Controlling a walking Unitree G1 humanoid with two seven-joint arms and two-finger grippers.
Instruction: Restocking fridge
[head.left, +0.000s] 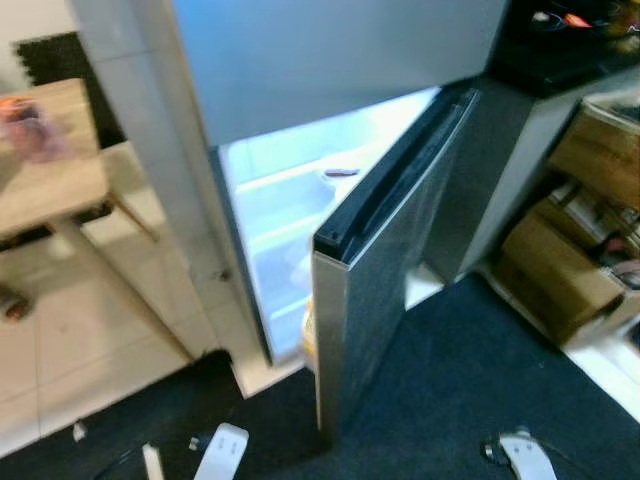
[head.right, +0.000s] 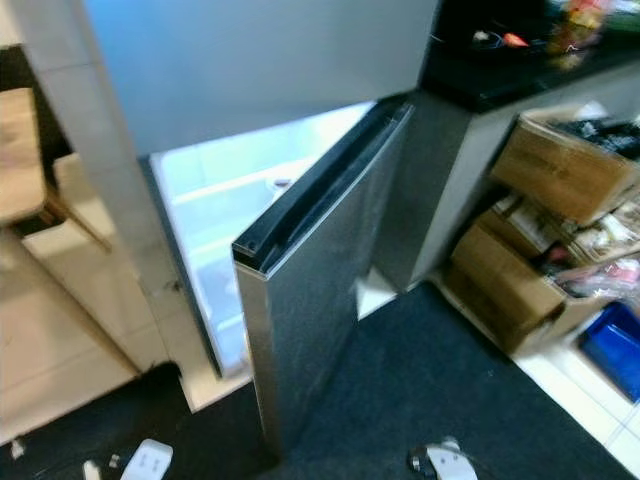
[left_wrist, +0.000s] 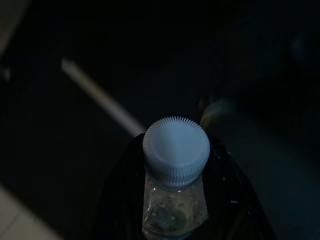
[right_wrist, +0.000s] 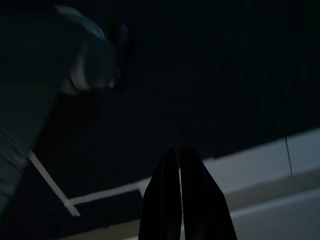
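The robot stands before the fridge (head.left: 330, 70) with its lower door (head.left: 385, 260) swung partly open, so the lit interior (head.left: 285, 215) with its white shelves shows through the gap between the door edge and the cabinet wall. The step in hand appears to be the approach with an item for loading: in the left wrist view, the left gripper (left_wrist: 175, 210) is closed around the neck of a clear bottle (left_wrist: 175, 205), whose white ribbed cap (left_wrist: 176, 151) stands above the black fingers (left_wrist: 120, 200) and faces up toward the wrist camera. The bottle therefore sits within the left gripper, low at the robot's side and well apart from the fridge opening. The right gripper (right_wrist: 180, 200) hangs idle over the dark mat, its two fingers pressed together with nothing between them. The next move probably calls for raising the left arm and guiding the bottle through the gap to a shelf; since the door stands only partly open, it may first need to be swung wider, a job suited to the free right gripper. A small dark object (head.left: 340, 173) lies on an upper shelf; its identity cannot be made out. Cardboard boxes (head.right: 520, 270) stand to the right of the fridge under the counter.
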